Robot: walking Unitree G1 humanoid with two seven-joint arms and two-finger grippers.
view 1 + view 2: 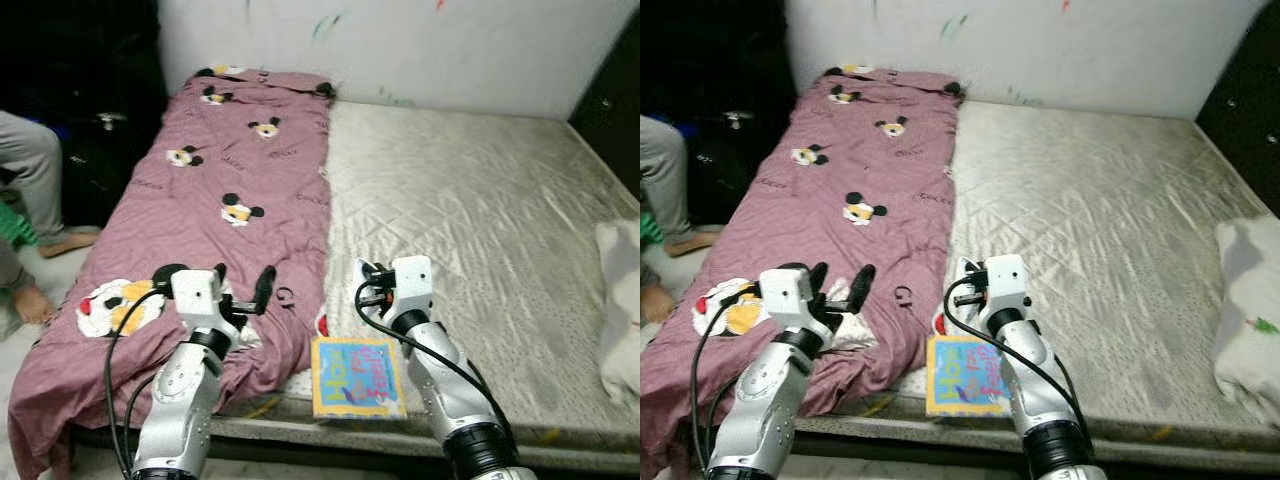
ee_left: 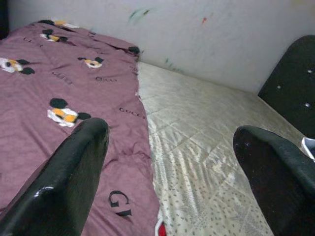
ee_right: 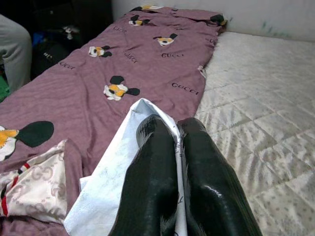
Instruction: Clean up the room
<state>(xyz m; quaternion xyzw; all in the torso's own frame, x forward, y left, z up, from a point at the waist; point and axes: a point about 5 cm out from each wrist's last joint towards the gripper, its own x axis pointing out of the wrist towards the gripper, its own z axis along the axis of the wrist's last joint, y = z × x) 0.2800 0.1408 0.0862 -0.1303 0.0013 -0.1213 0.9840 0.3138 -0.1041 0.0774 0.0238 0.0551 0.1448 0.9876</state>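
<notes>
Two tools work over the near edge of the bed (image 1: 480, 200), whose bare quilted mattress has a pale, silky sheen. A mauve blanket (image 1: 230, 180), printed with cartoon mouse heads and lettering, covers the bed's left side and hangs wrinkled over the near-left corner; its right edge runs up the bed toward the white wall (image 1: 420, 40). The left tool (image 1: 240, 283) hovers above the blanket's near part with its two black fingers well apart. The right tool (image 3: 178, 147) has its fingers pressed together on a thin white sheet (image 3: 113, 172) held up above the bed near the blanket's right edge. On the mattress, at the bed's front edge between the two arms, lies a flat square booklet (image 1: 357, 377) with a yellow border and bright lettering. A soft white pillow (image 1: 622, 300) rests at the bed's right edge. Most of the mattress right of the blanket is open. Left of the bed, a person's leg and bare feet (image 1: 45, 245) rest on the floor.
</notes>
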